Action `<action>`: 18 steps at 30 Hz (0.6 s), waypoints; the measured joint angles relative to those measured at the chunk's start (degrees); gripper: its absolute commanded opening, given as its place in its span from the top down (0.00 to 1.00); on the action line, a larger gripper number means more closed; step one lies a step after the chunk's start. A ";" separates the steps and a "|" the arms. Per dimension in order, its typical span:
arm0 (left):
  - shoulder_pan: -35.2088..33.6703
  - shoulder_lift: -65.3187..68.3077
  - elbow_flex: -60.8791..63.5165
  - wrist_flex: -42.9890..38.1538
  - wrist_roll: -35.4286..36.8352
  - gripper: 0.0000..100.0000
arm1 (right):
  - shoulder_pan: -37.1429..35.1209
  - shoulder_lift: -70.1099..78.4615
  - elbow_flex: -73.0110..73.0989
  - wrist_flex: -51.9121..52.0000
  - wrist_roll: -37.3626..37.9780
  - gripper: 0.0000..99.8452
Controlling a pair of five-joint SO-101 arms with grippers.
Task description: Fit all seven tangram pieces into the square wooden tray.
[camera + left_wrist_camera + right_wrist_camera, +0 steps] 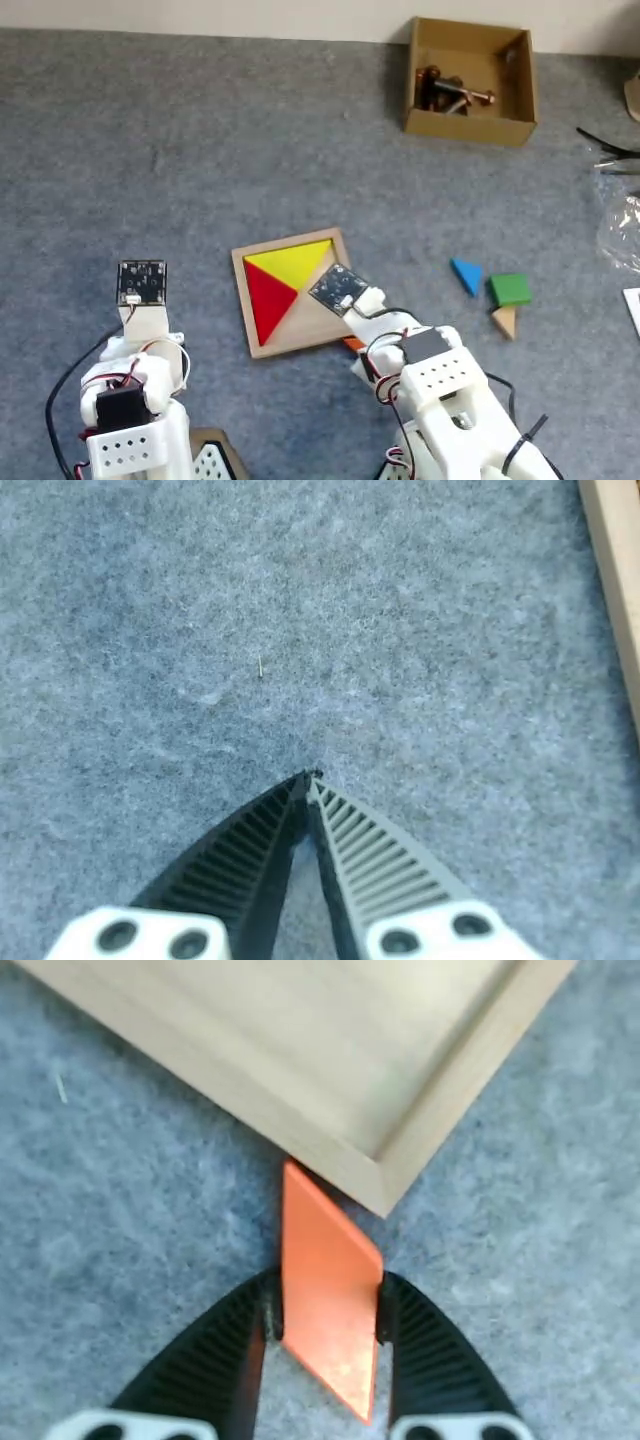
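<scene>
Where bare, grey carpet (180, 130) around tray (305, 325).

The tray (243, 300) is pale wood, with a yellow triangle (290, 262) and a red triangle (268, 298), on flecked grey-blue carpet (150, 150). The parallelogram (328, 1260) is orange, and the right gripper (327, 1298) has black ribbed fingers (225, 1360). The loose pieces are a blue triangle (466, 274), a green square (510, 289) and a tan triangle (506, 321)

Tray (305, 326) holds yellow triangle (290, 264), red triangle (266, 296) — orange parallelogram (330, 1295) at its corner; three loose pieces (510, 290) well apart.
</scene>
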 measured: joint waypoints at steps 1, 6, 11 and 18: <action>0.00 0.00 0.00 0.00 0.00 0.99 | 0.09 0.00 0.00 0.00 0.00 0.98; 0.00 0.00 0.00 0.00 0.00 0.99 | 2.46 -0.09 0.00 0.00 0.00 0.99; 0.00 0.00 0.00 0.00 0.00 0.99 | 5.01 0.09 0.00 0.26 -4.22 0.99; 0.00 0.00 0.00 0.00 0.00 0.99 | 5.54 0.26 -4.04 6.51 -5.10 0.99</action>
